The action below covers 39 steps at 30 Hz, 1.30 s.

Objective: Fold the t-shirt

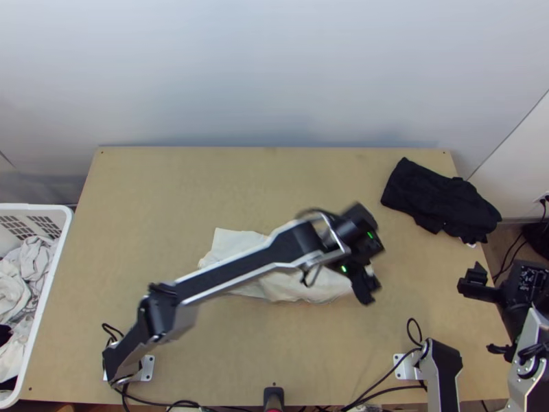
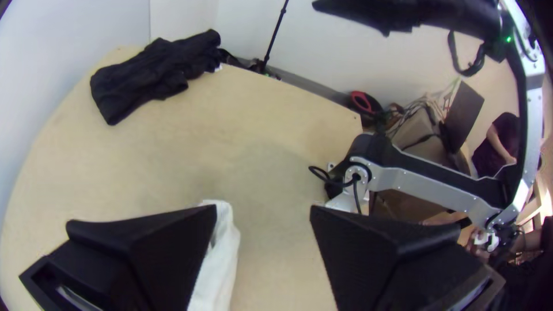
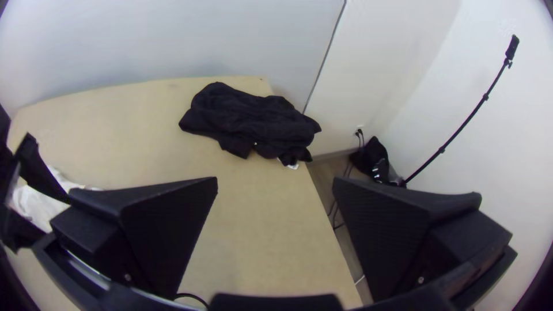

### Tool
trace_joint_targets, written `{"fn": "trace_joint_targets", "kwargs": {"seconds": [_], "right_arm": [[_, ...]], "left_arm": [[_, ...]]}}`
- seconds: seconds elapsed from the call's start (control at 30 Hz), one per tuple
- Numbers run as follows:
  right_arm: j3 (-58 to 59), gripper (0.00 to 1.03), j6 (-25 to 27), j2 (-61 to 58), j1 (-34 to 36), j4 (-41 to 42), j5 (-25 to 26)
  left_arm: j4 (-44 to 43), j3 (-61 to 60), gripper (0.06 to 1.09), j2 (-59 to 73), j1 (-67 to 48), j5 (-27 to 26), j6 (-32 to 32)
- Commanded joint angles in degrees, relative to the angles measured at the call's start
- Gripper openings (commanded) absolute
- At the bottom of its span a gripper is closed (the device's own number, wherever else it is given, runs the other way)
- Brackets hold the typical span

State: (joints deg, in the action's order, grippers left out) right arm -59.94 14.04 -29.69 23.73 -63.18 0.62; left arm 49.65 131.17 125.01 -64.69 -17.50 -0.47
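Observation:
A white t-shirt (image 1: 288,287) lies mid-table in a long, low, rumpled bundle, its middle partly hidden under the left arm. My left gripper (image 1: 370,275) is over its right end in the top view. In the left wrist view, the left gripper (image 2: 264,214) is open, with white cloth (image 2: 222,268) showing beside one finger. The right gripper (image 1: 482,312) stands off the table's right edge, away from the shirt. Its own wrist view has the right gripper (image 3: 277,187) open with nothing between its fingers, and part of the white shirt (image 3: 40,206) beside the other arm's gripper.
A black garment (image 1: 439,199) lies bunched at the table's back right. A white basket (image 1: 58,268) holding clothes stands at the left edge. Bare tabletop (image 1: 178,185) stretches behind the shirt. Cables run along the near edge. A person sits in the background of the left wrist view.

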Motion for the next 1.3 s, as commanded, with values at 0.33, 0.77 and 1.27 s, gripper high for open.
{"fn": "trace_joint_targets", "kwargs": {"seconds": [0.33, 0.77, 1.27], "right_arm": [[1.4, 0.93, -6.0, -4.1, -14.5, -2.9, -2.3], [0.4, 0.98, -7.0, -20.1, -29.8, -0.3, -9.4], [-14.7, 0.94, -5.9, -51.0, -53.4, 3.0, -12.1]], "left_arm": [[14.4, -14.2, 1.05, -11.5, -1.4, 15.7, 7.9], [15.9, -31.2, 1.05, -27.9, 19.5, 15.6, 7.4], [16.0, -45.7, 1.05, -38.0, 39.8, 15.7, 5.7]]}}
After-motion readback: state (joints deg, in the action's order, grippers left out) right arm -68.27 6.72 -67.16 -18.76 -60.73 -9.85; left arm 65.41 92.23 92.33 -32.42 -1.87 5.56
